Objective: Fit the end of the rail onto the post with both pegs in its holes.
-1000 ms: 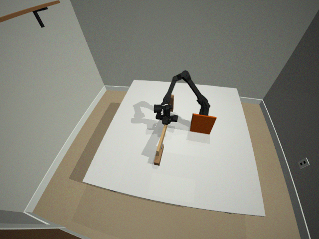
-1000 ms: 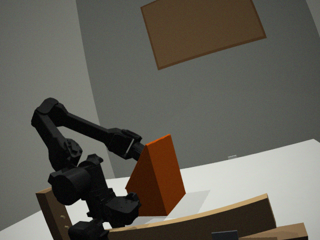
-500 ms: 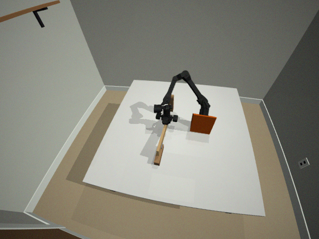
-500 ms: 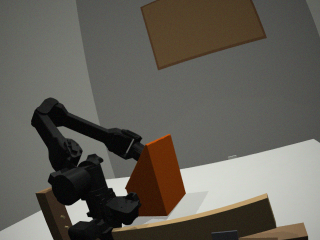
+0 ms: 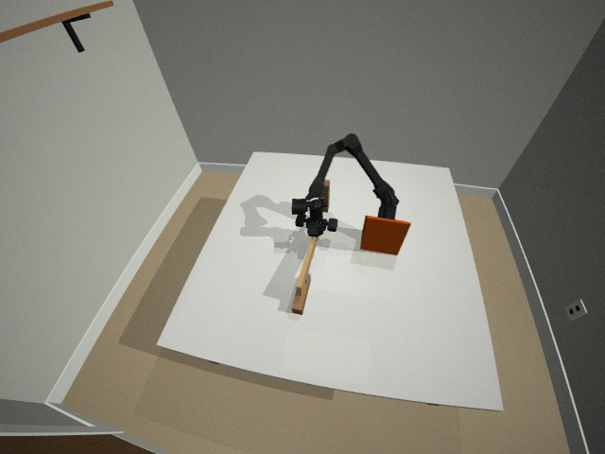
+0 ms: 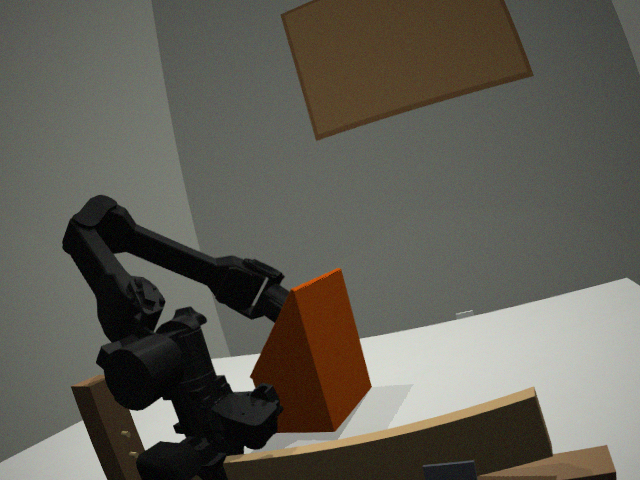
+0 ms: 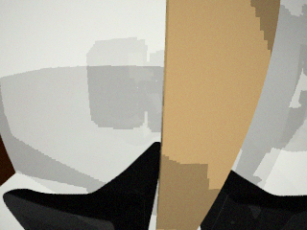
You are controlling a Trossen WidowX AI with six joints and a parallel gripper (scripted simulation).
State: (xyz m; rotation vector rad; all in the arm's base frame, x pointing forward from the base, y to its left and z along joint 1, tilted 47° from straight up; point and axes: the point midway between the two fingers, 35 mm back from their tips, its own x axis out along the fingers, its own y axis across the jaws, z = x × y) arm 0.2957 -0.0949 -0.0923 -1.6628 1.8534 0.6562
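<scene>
The black parallel-jaw gripper (image 5: 316, 229) (image 6: 206, 459) (image 7: 175, 149) is closed on the long tan wooden rail (image 5: 306, 266) (image 6: 392, 449) (image 7: 211, 96). No writing is legible.

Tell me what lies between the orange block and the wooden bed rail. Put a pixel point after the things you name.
Only bare white table top (image 5: 337, 264), with some shadow on it, lies between the orange block (image 5: 384, 235) (image 6: 338, 351) and the bed rail (image 5: 306, 266) (image 6: 403, 446) (image 7: 211, 96); the top view shows this.
</scene>
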